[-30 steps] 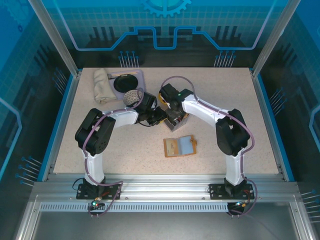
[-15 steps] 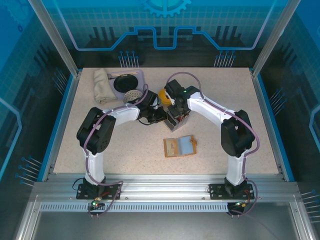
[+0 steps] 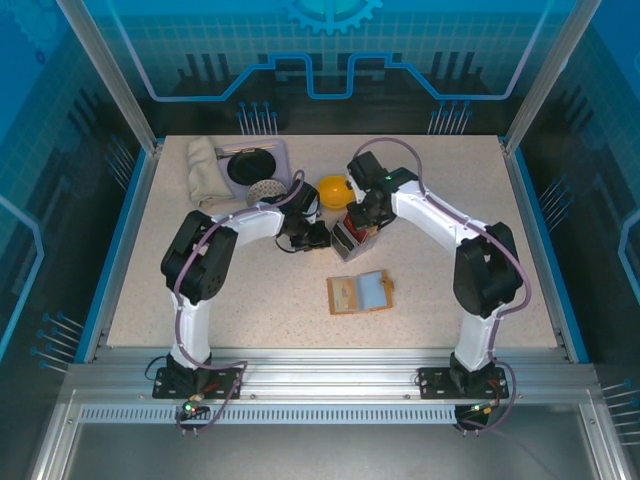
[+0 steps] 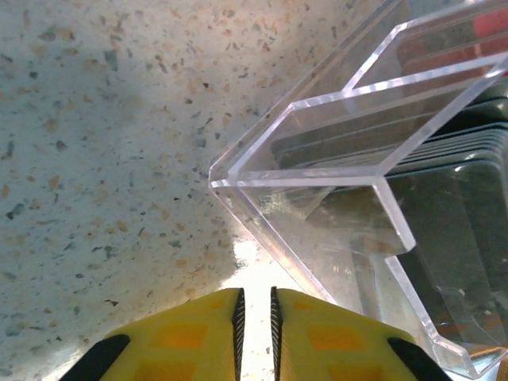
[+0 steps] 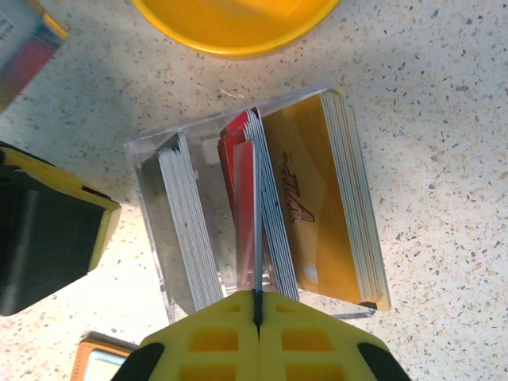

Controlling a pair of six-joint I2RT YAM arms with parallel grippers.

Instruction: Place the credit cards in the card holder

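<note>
- In the clear tray, my right hand is clamped on one upright card.
- I see my left hand barely apart, empty, beside the tray's corner.

Credit cards upright, card holder open flat

Top camera high, near edge, facing down; wrist cameras close, share clear box.
</note>
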